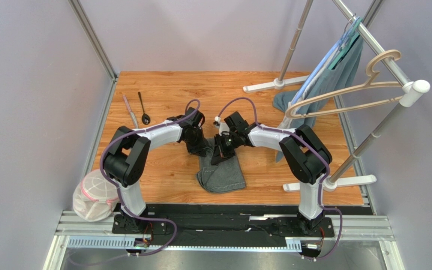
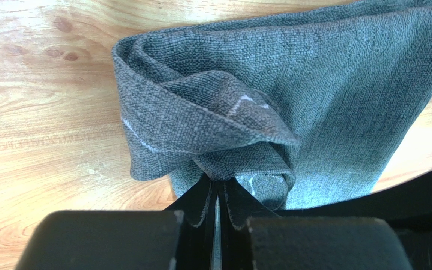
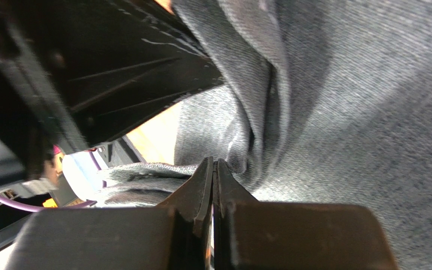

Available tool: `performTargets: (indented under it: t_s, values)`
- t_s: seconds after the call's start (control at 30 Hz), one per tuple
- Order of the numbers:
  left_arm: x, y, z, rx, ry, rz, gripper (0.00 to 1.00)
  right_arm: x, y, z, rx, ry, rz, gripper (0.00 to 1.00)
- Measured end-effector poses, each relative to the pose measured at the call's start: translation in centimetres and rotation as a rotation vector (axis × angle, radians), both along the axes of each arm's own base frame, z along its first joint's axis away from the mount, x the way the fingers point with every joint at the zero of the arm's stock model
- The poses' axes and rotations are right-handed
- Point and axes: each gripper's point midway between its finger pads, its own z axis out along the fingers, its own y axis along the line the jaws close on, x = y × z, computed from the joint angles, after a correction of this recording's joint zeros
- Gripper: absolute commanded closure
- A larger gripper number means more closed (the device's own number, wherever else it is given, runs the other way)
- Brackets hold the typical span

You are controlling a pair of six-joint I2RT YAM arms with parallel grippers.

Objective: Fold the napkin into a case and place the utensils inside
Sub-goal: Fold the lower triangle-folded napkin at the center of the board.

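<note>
The dark grey napkin (image 1: pixel 222 174) lies rumpled at the table's middle, its left edge drawn up between the two grippers. My left gripper (image 1: pixel 201 147) is shut on a bunched fold of the napkin (image 2: pixel 325 84), with cloth pinched at its tips (image 2: pixel 219 183). Just to its right, my right gripper (image 1: pixel 219 153) is shut at the same left edge. Creases of the napkin (image 3: pixel 370 140) run in to its closed tips (image 3: pixel 215 164). The silver-grey knife (image 1: pixel 130 111) and black spoon (image 1: pixel 144 108) lie side by side at the far left, apart from both grippers.
A clothes rack stands on the right with a beige hanger (image 1: pixel 342 93) and a teal-grey garment (image 1: pixel 336 73); its white feet (image 1: pixel 269 86) (image 1: pixel 336 183) rest on the table. A white mesh bag (image 1: pixel 94 194) sits at the near left corner. The left arm's black body (image 3: pixel 117 73) is close by.
</note>
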Motion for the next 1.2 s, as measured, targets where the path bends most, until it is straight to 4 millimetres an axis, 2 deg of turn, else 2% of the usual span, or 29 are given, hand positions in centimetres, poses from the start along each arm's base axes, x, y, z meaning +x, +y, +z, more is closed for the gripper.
performTargets:
  t_s: [0.23, 0.37, 0.43, 0.6, 0.7, 0.77, 0.87, 0.97, 1.2]
  values:
    - [0.1, -0.2, 0.0, -0.011, -0.001, 0.019, 0.94, 0.0, 2.0, 1.5, 0.032, -0.023, 0.032, 0.99]
    - [0.1, -0.2, 0.0, -0.011, -0.001, 0.020, 0.94, -1.1, 2.4, 1.3, 0.042, -0.008, 0.053, 1.00]
    - [0.1, -0.2, 0.0, -0.011, -0.001, 0.020, 0.94, -2.3, 1.8, 0.5, 0.027, 0.018, 0.059, 1.00]
    - [0.1, -0.2, 0.0, -0.011, -0.001, 0.019, 0.94, -5.7, -1.7, -0.8, -0.032, 0.077, 0.043, 1.00]
    - [0.1, -0.2, 0.0, -0.011, -0.001, 0.019, 0.94, -7.1, -4.0, 0.3, -0.051, 0.055, 0.019, 1.00]
    - [0.1, -0.1, 0.0, -0.010, -0.002, 0.016, 0.94, -7.4, -4.8, 1.2, -0.057, 0.021, 0.011, 1.00]
    - [0.1, -0.1, 0.1, -0.010, -0.004, 0.014, 0.94, -6.9, -4.9, 2.3, -0.055, -0.020, 0.000, 1.00]
    - [0.1, 0.0, 0.3, -0.008, -0.009, 0.013, 0.94, -6.1, -4.2, 2.9, -0.056, -0.040, -0.004, 1.00]
    - [0.0, 0.3, 0.7, 0.004, -0.018, 0.006, 0.94, -3.5, -0.1, 4.2, -0.004, -0.070, 0.019, 1.00]
